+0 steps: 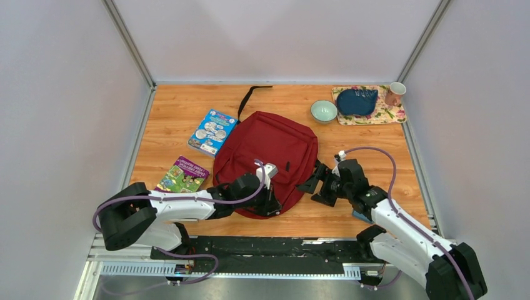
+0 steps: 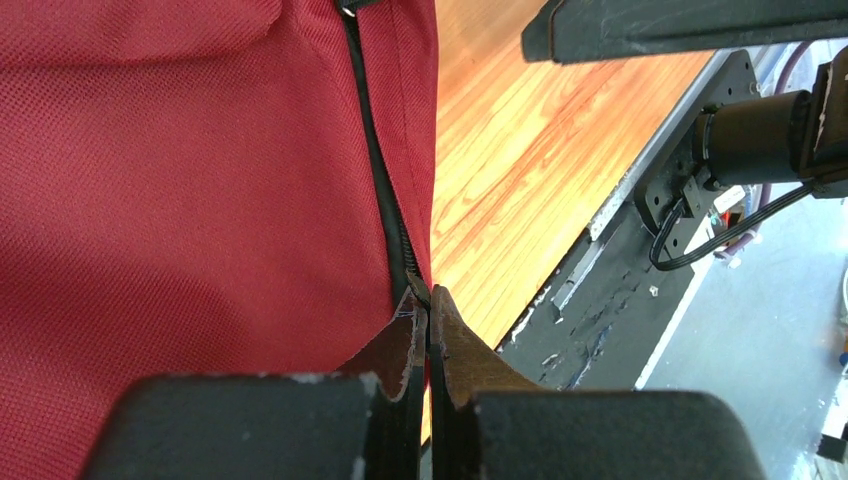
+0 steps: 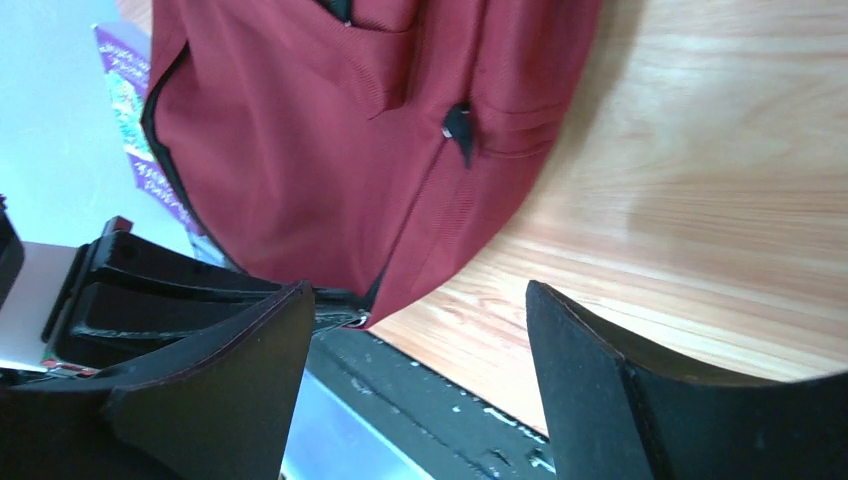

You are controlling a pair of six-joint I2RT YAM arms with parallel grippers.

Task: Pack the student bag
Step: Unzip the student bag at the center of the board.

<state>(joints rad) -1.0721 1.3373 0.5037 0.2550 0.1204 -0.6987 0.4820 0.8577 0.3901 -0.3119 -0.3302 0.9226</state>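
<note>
Student bag [image 1: 265, 150] lies flat on the table [image 1: 169, 106], approx ctr, front pocket up, w/ a black strap [image 1: 249, 100] trailing off toward the far edge. My L fingers [image 2: 428, 322] are pressed tight together at the bag's near edge. The tips nip the fabric right where the black zip line runs out. L arm lies low across the near-left of the table.

My R fingers [image 1: 315, 186] are spread wide w/ nothing btwn them, just beside the bag's near-right side and pointing at it. In the R wrist cam I see bare wood and the bag's corner in the gap. A small black zip pull [image 3: 458, 128] sits on the front pocket.

Left of the bag, a blue book [image 1: 212, 131] lies right up against its far-left side; I can't tell if they touch. A purple book [image 1: 182, 175] lies nearer me, close to the bag.

Far right there's a pale green bowl [image 1: 324, 111], then a floral mat [image 1: 392, 114] carrying a dark blue plate [image 1: 357, 100] and a pinkish mug [image 1: 394, 93]. That lot is well apart from both sets of fingers.
</note>
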